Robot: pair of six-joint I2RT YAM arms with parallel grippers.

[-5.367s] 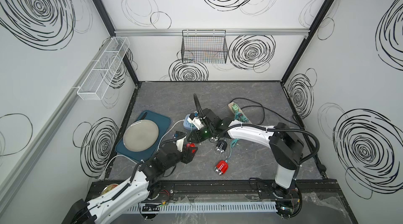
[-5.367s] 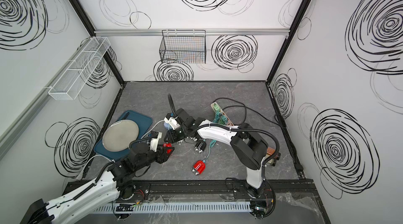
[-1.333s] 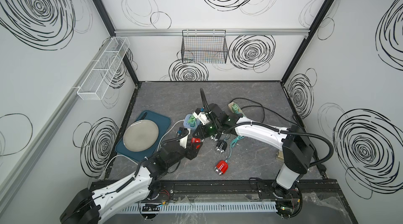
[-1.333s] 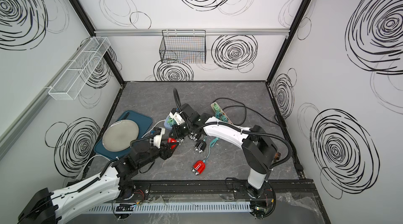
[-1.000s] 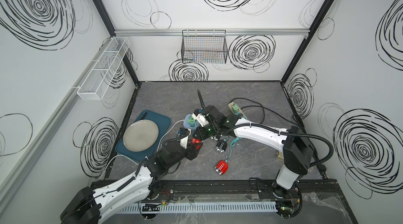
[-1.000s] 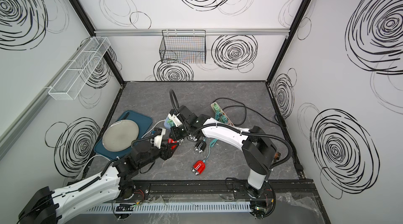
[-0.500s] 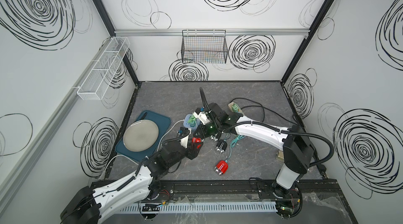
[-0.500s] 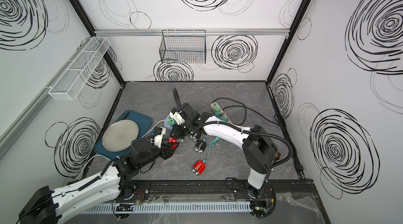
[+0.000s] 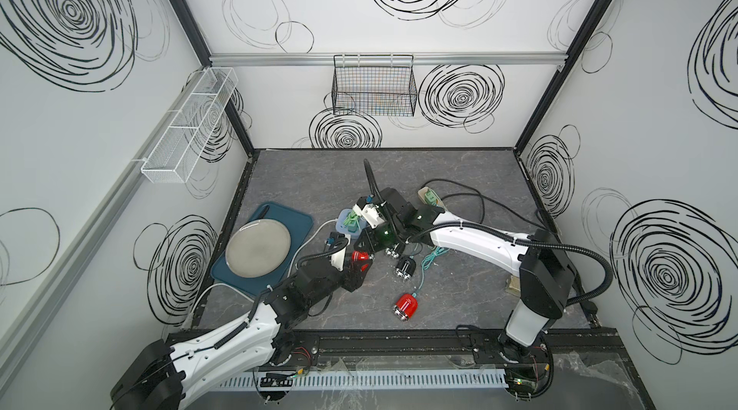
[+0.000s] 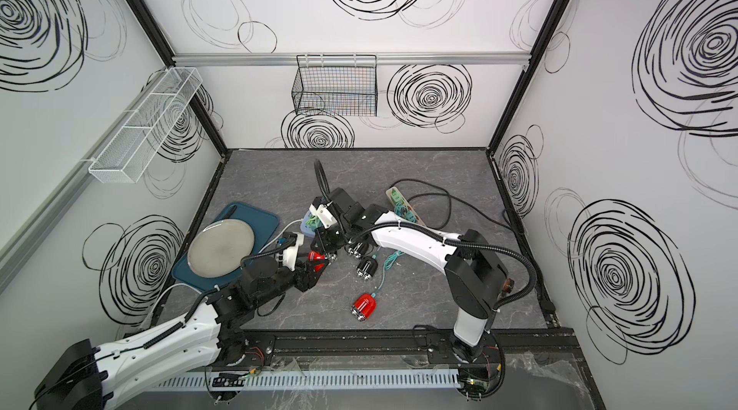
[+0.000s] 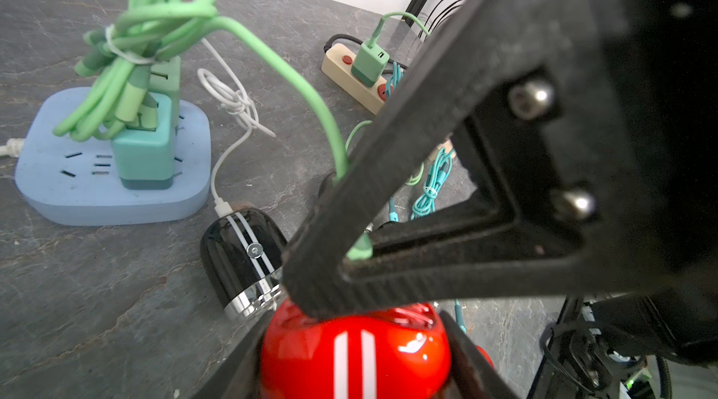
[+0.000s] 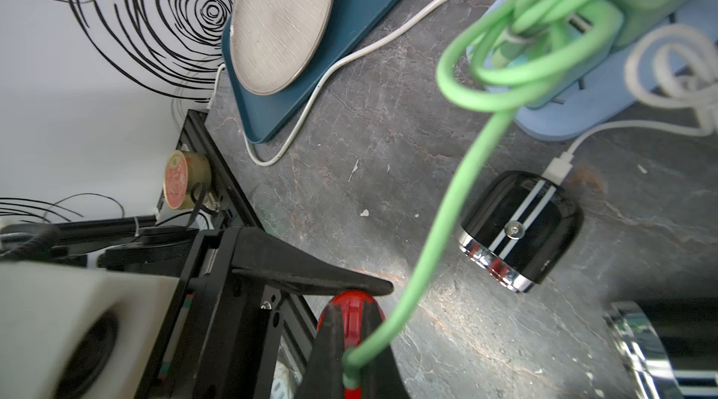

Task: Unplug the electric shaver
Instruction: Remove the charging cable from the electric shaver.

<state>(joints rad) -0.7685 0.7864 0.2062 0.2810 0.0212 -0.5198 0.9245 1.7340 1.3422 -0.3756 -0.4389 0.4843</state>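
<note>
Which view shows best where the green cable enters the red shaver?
Right wrist view: the green cable ends at the red shaver, in the left gripper. Left wrist view shows a sliver; both top views hide it.

Both top views look down from high at 6 o'clock. Close wrist cameras share the red shaver: left faces 1 o'clock, right 8 o'clock.

The red shaver carries two white stripes, the black shaver white stripes and a chrome band, the cable is light green, the power strip pale blue, the desk veined dark grey.
</note>
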